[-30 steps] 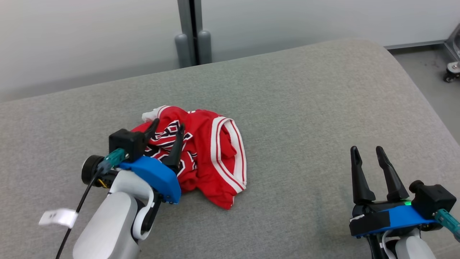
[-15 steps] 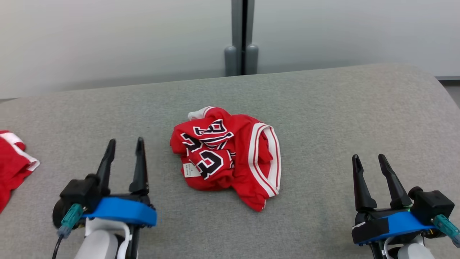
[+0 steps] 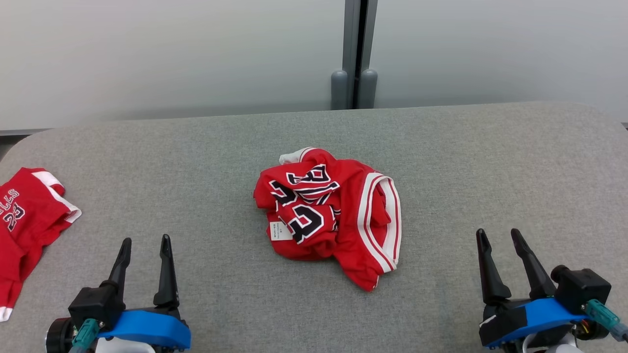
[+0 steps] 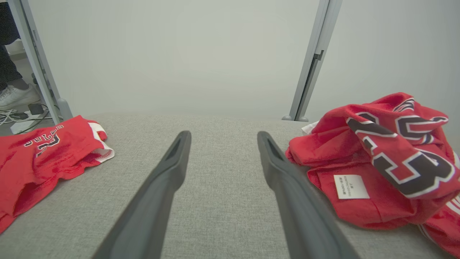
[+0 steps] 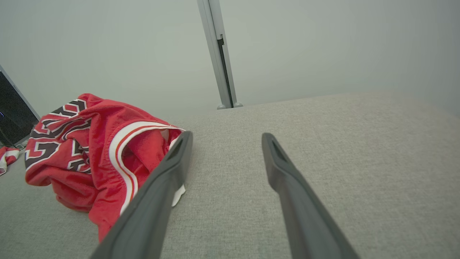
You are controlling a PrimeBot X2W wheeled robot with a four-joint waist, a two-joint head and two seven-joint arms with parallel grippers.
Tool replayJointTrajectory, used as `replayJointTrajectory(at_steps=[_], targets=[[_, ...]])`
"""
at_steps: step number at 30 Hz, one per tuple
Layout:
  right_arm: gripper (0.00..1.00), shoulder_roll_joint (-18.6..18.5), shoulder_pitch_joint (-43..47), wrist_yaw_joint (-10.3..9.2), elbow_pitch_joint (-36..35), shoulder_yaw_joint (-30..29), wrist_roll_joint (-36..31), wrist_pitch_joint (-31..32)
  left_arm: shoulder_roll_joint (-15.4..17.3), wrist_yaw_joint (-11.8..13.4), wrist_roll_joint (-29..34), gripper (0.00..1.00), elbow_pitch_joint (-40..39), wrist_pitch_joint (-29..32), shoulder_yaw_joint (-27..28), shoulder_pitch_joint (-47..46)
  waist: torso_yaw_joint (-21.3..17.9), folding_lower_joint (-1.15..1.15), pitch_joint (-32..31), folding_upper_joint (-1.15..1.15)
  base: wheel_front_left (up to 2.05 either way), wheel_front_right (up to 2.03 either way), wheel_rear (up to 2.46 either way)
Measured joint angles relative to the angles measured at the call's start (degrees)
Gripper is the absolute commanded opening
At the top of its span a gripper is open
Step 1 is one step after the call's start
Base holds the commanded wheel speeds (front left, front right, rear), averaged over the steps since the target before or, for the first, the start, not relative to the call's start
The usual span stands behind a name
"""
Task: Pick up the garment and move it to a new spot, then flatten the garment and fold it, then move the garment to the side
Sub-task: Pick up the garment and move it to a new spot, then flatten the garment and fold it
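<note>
Left end effector point(image 3: 146, 239) left the bunched garment point(image 3: 343, 220), spread like right end effector point(image 3: 497, 231).

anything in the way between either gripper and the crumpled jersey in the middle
Nothing visible. Only bare grey fabric surface lies between the crumpled jersey and the left gripper or the right gripper. The second jersey sits far left, off both paths.

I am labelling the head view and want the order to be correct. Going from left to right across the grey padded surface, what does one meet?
Red fabric jersey at the left edge → left gripper with two dark fingers → crumpled red fabric jersey with black-and-white numbers → right gripper with two dark fingers.
</note>
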Motion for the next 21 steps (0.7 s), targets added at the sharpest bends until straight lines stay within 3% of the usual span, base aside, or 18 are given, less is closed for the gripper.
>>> replayJointTrajectory(at_steps=[15,21], targets=[[1.0,0.0,0.6,0.0,0.8,3.1,2.2,0.7,-1.4,-2.7,2.2,1.0,0.1,0.0,1.3,0.2,0.3,0.0,-0.3,0.0,0.0,0.0,0.0],[1.0,0.0,-0.4,0.0,2.4,9.9,8.1,7.2,-1.5,-3.3,3.1,1.0,0.2,0.0,1.4,0.0,0.8,0.0,0.0,0.0,0.0,0.0,0.0]])
